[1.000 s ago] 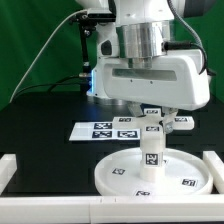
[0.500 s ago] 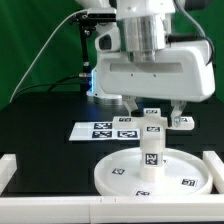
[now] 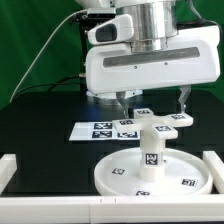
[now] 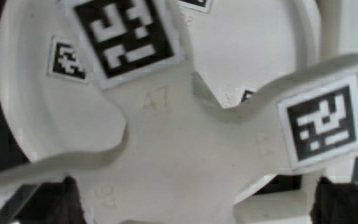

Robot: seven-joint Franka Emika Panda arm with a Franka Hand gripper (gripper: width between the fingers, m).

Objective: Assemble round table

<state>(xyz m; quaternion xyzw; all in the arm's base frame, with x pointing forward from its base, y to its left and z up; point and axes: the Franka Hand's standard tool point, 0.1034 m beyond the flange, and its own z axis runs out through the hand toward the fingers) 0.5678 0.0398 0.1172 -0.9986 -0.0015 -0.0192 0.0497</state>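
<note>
While spread wide, pincer (image 3: 151, 98) above cross piece (image 3: 160, 121) atop post (image 3: 150, 148).

So the post (image 3: 150, 150) stands upright in the middle of the disc (image 3: 120, 176), near the table's (image 3: 40, 120) front edge, with the cross piece (image 3: 158, 122) sitting on top. The gripper (image 3: 151, 99) hangs just above it, fingers spread and touching nothing. The marker board (image 3: 100, 130) lies flat behind.

Ext cam fronts table; wrist cam close above shared cross piece (image 3: 160, 122) (image 4: 194, 120).
</note>
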